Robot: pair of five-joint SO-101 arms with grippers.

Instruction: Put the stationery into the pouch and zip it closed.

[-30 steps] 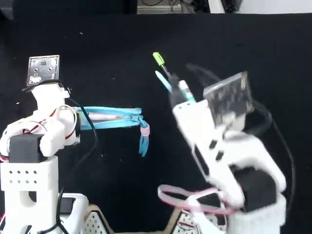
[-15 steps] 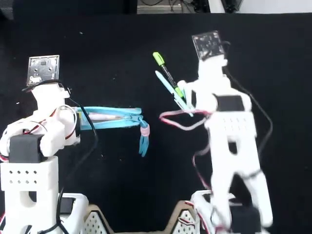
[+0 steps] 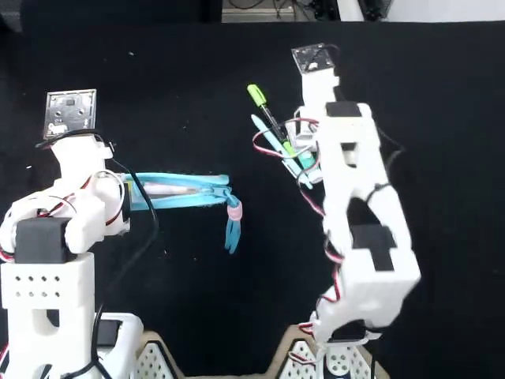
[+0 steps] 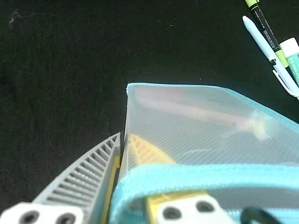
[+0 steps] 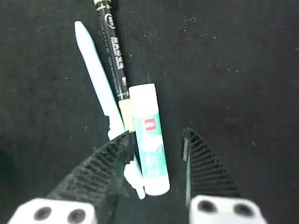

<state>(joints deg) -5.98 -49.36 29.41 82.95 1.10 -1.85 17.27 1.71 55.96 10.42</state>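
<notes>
Three pieces of stationery lie close together on the black table (image 3: pixel 158 71), just right of centre in the upper half of the high view: a black marker (image 3: pixel 264 106) with a yellow-green cap, a pale blue pen (image 3: pixel 264 130) and a white glue stick (image 3: pixel 304 163) with a teal label. In the right wrist view the marker (image 5: pixel 111 46) and the pen (image 5: pixel 96 74) lie side by side, nearly parallel. The glue stick (image 5: pixel 149 140) rests against the marker's lower end, on the side away from the pen. The right gripper (image 5: pixel 155 135) hangs above them with its jaws spread apart. One dark ribbed finger sits over the pen's clip end, the other is beyond the glue stick, and the stick lies between them; whether either finger touches anything cannot be told. The pouch (image 3: pixel 181 191), clear mesh with light blue trim, is at the left centre of the high view, stretching right from the left arm. A blue zipper strap (image 3: pixel 232 229) with a pink bead (image 3: pixel 234 211) hangs at its far end. The left gripper (image 4: pixel 124 137) is clamped on the pouch (image 4: pixel 201 135) at its edge. Its grey finger is outside the wall and its yellow finger shows through the mesh from inside. From the left wrist view the marker (image 4: pixel 264 21), pen (image 4: pixel 261 39) and glue stick (image 4: pixel 292 56) sit well apart from the pouch.
</notes>
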